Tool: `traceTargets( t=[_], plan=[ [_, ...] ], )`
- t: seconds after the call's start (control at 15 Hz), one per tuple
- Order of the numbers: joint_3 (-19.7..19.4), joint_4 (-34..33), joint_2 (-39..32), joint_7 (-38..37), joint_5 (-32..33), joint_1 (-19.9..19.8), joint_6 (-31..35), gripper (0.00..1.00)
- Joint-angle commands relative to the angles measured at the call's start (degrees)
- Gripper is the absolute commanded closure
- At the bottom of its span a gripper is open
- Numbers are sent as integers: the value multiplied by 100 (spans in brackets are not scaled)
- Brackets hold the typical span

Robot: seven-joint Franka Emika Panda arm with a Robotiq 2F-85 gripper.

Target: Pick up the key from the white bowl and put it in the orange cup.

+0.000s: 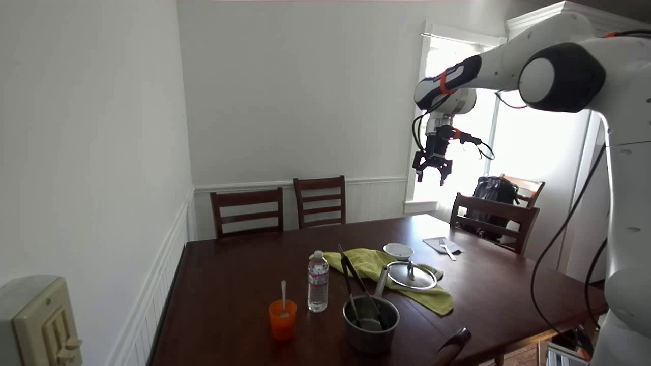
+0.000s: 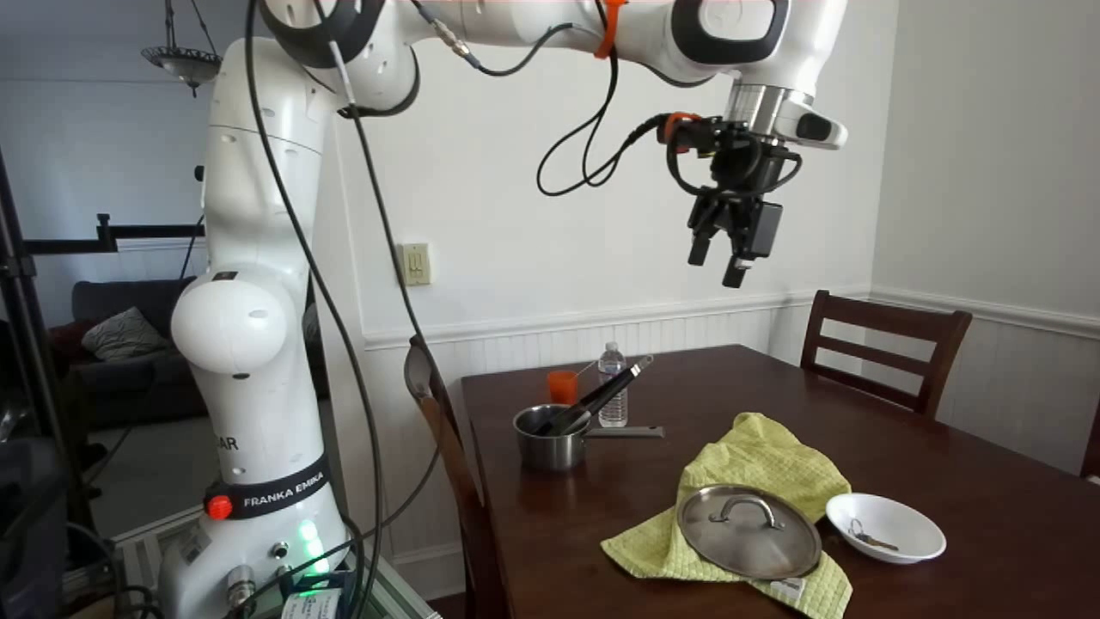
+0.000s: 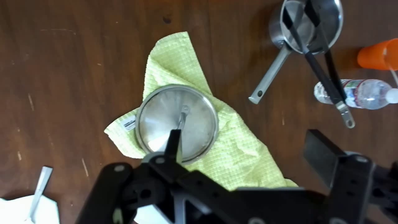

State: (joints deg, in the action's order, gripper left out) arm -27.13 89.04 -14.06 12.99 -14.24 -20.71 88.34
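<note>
The white bowl stands on the table with the key on its ring inside it. The bowl also shows in an exterior view, where I cannot make out the key. In the wrist view only part of the white bowl shows behind my gripper's linkage; the key is hidden there. The orange cup stands upright with a thin metal stick rising from it; it also shows in an exterior view and the wrist view. My gripper is open and empty, high above the table.
A steel lid lies on a yellow-green towel beside the bowl. A metal pot holding black tongs and a water bottle stand near the cup. A fork lies on a napkin. Chairs surround the table.
</note>
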Motion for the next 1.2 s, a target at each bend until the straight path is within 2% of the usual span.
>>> traceTargets(
  t=[0.0,0.27,0.4,0.47,0.73,0.8,0.93,1.13],
  plan=[
    [313,-1340,-1164,-333,620,-355,0,0],
    [453,-2363,-2226,-465,1387,-658,564,0],
    [512,-2850,-2634,-453,1615,-887,439,0],
    [339,-2019,-2095,-412,1400,-541,654,0],
    [380,-2539,-2554,-412,1472,-771,639,0],
    [243,-1946,-2256,-109,2012,-498,1386,0],
    [193,-1437,-2159,22,2347,-378,2146,0],
    [401,-1187,-2419,524,2319,-565,3467,0]
  ],
)
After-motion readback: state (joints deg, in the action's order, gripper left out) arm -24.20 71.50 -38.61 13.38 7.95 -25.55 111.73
